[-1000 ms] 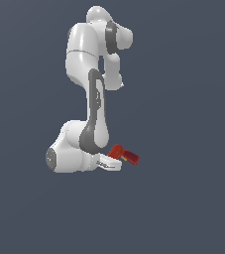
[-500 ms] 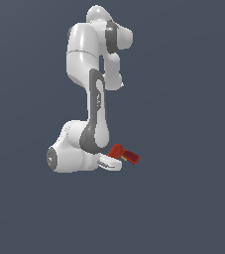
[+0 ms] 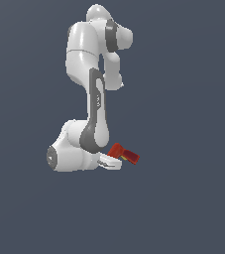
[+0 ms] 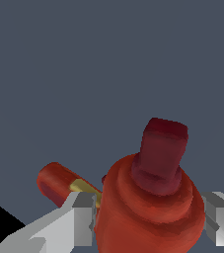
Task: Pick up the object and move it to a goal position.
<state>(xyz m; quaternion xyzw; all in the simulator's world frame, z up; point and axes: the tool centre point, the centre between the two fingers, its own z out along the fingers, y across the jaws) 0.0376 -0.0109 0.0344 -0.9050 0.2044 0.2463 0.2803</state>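
White Panda arm (image 3: 95,79) with dark grey joint bands, folded downward against a flat slate-grey backdrop. Wrist bent low, gripper (image 3: 111,162) pointing toward the exterior view's right. Small red drill-shaped object (image 3: 123,154) lodged at the gripper's tips, jutting out beyond them, dark red with a brighter orange-red end. In the wrist view, the object (image 4: 150,202) fills the space between two pale grey fingers (image 4: 79,220), one on either side; bulbous red body with a darker block-shaped stub rising from it, a rounded red limb with a yellowish band reaching past one finger. Fingers pinching the object, near finger touching its body. No readable writing, brand or label anywhere.
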